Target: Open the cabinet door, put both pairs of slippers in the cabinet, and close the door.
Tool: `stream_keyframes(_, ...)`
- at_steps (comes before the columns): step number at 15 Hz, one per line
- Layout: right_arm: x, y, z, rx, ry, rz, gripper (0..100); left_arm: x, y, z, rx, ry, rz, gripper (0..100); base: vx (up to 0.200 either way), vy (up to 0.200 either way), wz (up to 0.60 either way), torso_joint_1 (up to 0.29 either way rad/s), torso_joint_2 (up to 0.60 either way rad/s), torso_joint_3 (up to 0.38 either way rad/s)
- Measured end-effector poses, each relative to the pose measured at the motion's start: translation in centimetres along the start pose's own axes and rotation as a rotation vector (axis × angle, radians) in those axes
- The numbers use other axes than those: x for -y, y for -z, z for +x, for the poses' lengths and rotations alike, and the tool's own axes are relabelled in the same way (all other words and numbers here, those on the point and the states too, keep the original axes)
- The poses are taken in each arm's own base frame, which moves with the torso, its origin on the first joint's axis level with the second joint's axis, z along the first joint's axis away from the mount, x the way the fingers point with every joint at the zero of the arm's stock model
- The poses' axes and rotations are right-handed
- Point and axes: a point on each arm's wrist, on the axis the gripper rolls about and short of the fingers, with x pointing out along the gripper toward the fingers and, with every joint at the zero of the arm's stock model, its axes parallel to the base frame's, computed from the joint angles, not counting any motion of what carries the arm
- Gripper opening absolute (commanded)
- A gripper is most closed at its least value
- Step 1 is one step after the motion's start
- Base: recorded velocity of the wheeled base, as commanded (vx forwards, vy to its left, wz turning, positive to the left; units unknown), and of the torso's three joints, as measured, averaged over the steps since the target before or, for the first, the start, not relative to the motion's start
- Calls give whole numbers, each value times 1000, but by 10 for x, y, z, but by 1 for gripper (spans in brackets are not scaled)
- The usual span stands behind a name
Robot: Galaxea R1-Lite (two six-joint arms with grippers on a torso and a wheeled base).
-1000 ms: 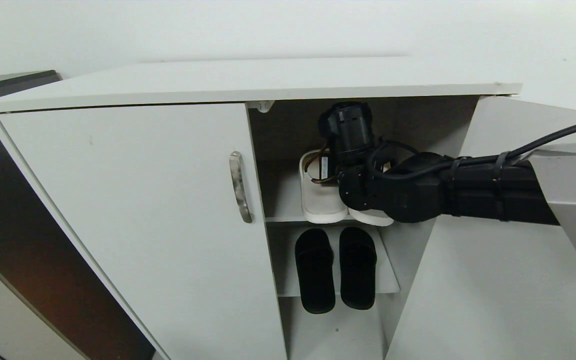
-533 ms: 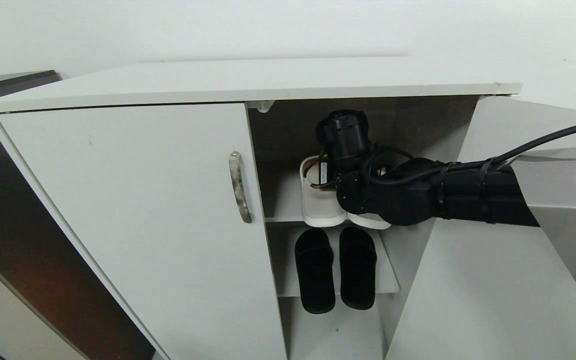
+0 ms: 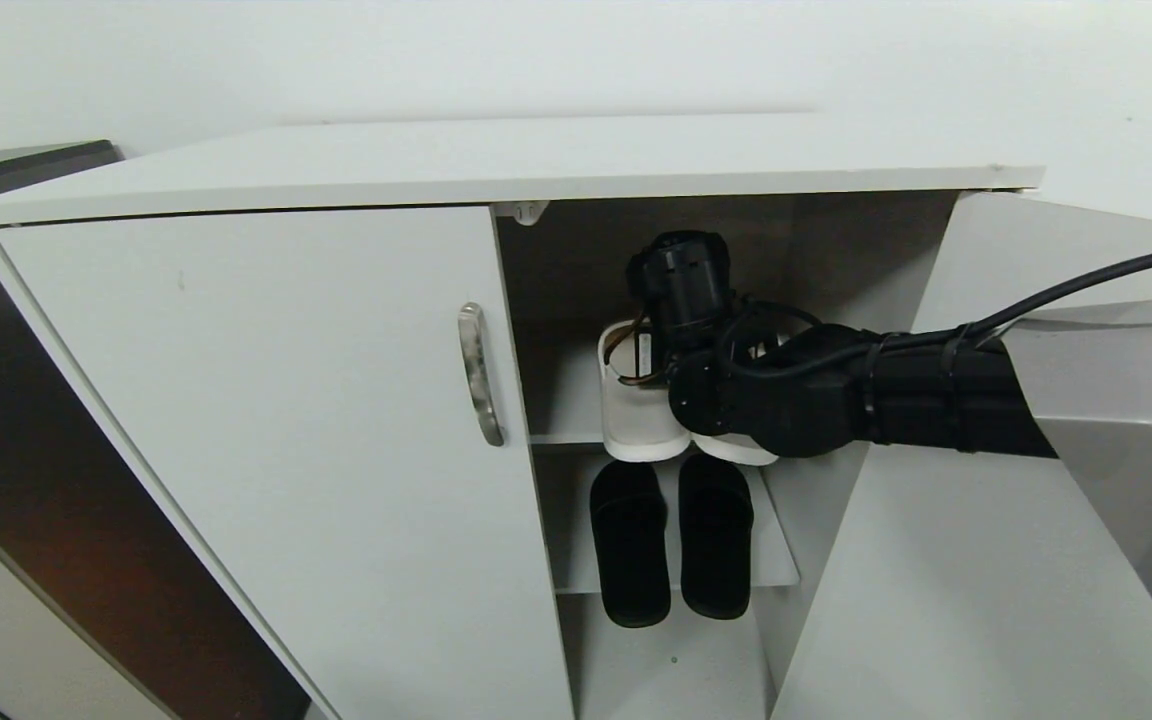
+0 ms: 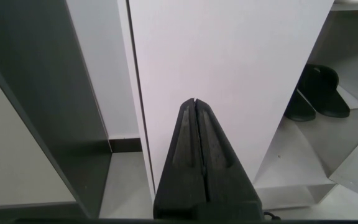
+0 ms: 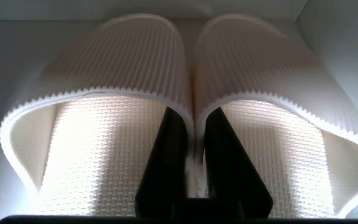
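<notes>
Pinching the white slippers (image 5: 123, 68) by their touching inner walls, my right gripper (image 5: 194, 118) closes narrow on what I judge light, soft, compressible foam.

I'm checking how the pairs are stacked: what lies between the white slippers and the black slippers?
A white shelf board, seen in the head view: the white slippers are above it, the black slippers below it.

- Nothing I can actually read anywhere, honestly.
- There's a small white sticker (image 3: 645, 351) on my right wrist, but the print's way too tiny to make out.
</notes>
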Motion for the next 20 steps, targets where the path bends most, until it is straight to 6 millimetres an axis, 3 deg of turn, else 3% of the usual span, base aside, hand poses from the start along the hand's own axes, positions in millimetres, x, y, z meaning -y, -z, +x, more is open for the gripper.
stream_keyframes(5, 2, 3, -5, -22, 0, -25, 100, 0, 0, 0, 0, 0, 0, 0, 0, 0, 0, 0, 0, 0)
stream_keyframes(13, 9, 17, -64, -49, -69, -78, 100, 0, 0, 0, 0, -1, 0, 0, 0, 0, 0, 0, 0, 0)
stream_keyframes(14, 11, 22, -73, -55, -85, -89, 0, 0, 0, 0, 0, -1, 0, 0, 0, 0, 0, 0, 0, 0)
stream_keyframes(20, 38, 41, -131, -53, -187, -104, 0, 0, 0, 0, 0, 1, 1, 0, 0, 0, 0, 0, 0, 0)
